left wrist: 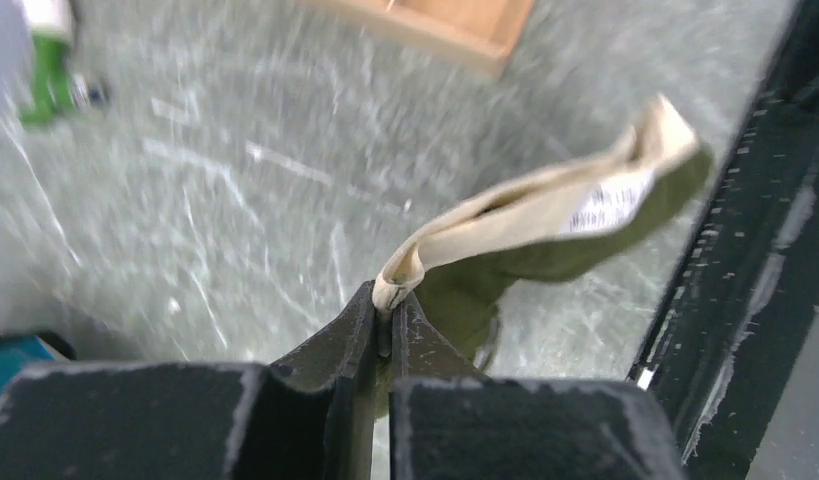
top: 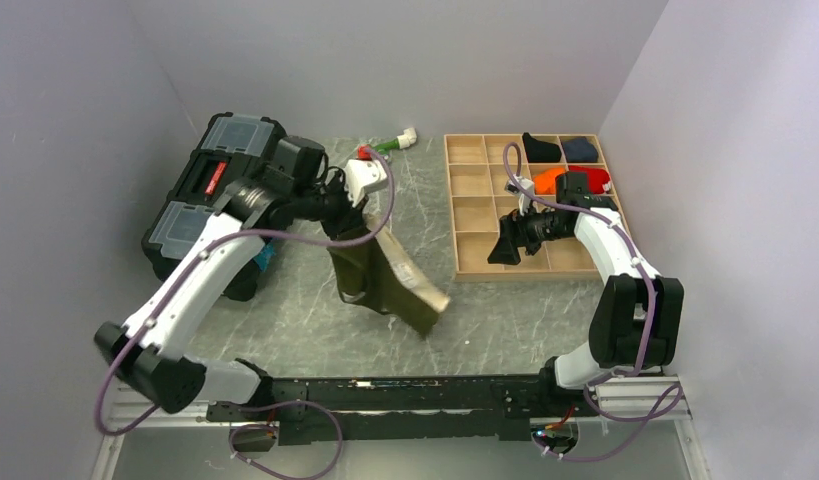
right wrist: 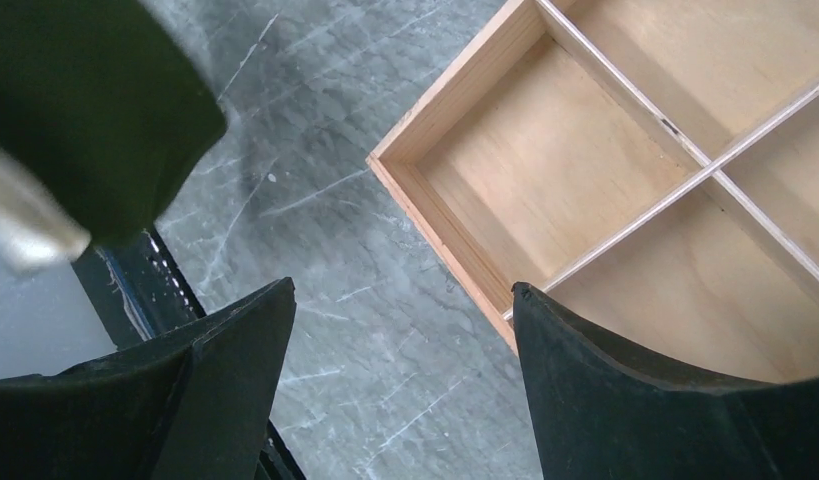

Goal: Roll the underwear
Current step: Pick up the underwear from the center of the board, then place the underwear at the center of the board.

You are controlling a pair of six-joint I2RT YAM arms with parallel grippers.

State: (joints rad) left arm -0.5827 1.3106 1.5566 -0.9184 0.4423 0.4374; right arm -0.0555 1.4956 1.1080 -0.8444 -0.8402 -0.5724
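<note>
Currently the left gripper has its fingers pressed together on one end of the cream waistband, and the underwear hangs off the table near the middle of the top view, trailing toward 4 o'clock. It is bunched and folded on itself, so I judge the step in hand to be laying it out flat before any rolling. The right gripper hovers with its fingers spread wide and nothing between them, above the near-left corner of the wooden tray, which sits at 2 o'clock. To do this well, lower the cloth so its free end touches down first, then draw the pinched end toward 10 o'clock so the fabric lies out without creases. The right gripper would best take the far end of the waistband, at 4 o'clock from the pinch, to pull it taut. Keep clear of the black toolbox at 10 o'clock and the tray's rim, either of which could snag the cloth.
</note>
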